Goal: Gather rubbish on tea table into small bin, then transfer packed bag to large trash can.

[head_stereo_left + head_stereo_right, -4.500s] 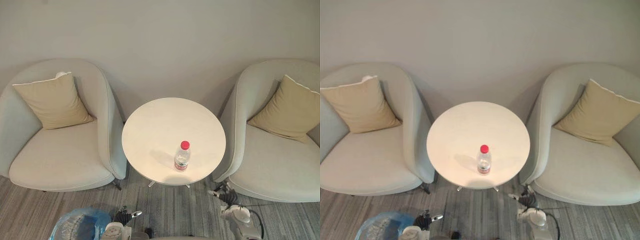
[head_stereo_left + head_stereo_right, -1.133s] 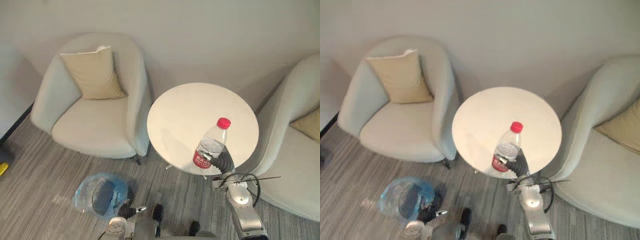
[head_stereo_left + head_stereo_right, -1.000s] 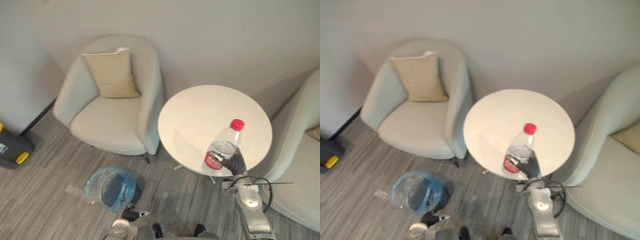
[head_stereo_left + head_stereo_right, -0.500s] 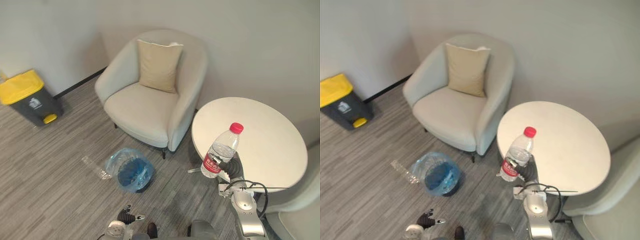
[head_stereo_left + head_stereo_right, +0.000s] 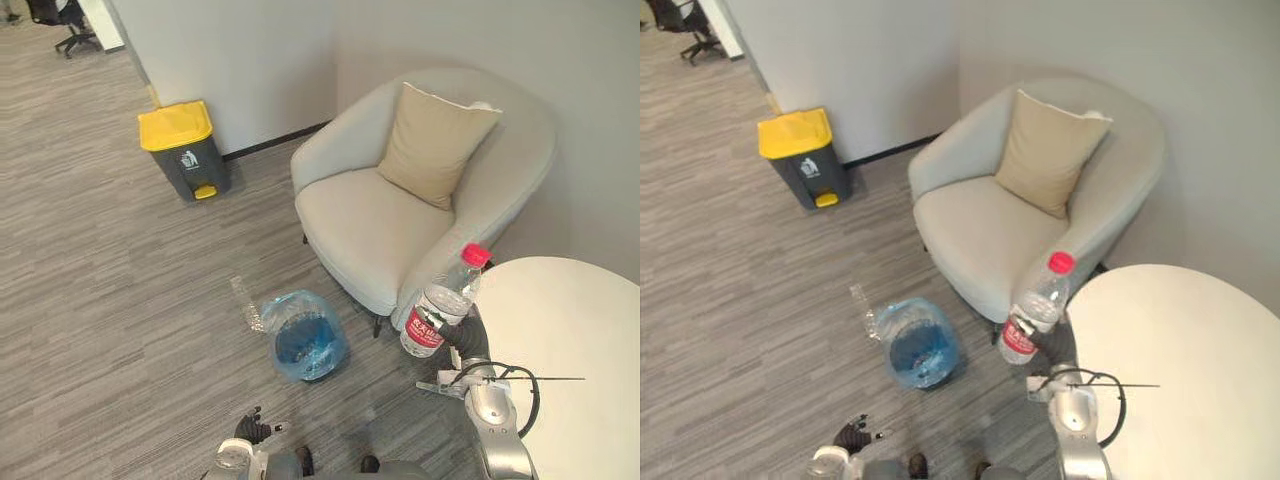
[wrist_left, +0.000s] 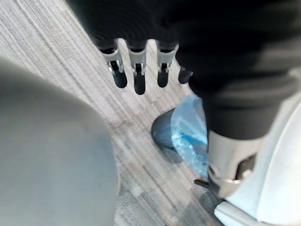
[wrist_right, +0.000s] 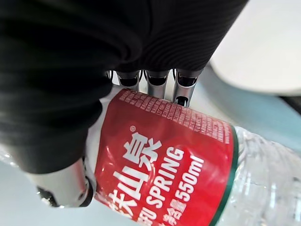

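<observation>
Water bottle (image 5: pixel 440 305), red-capped, held upright in my right hand (image 5: pixel 467 340) at four o'clock in the head view; blue-lined small bin (image 5: pixel 305 338) on the floor at six. Left wrist view: my left hand (image 6: pixel 137 70) hangs, fingers relaxed. Right wrist view: fingers (image 7: pixel 157 81) wrap the bottle.

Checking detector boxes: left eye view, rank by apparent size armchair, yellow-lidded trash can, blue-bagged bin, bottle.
1. armchair
2. yellow-lidded trash can and blue-bagged bin look alike, unranked
3. bottle, though nearer the camera
</observation>
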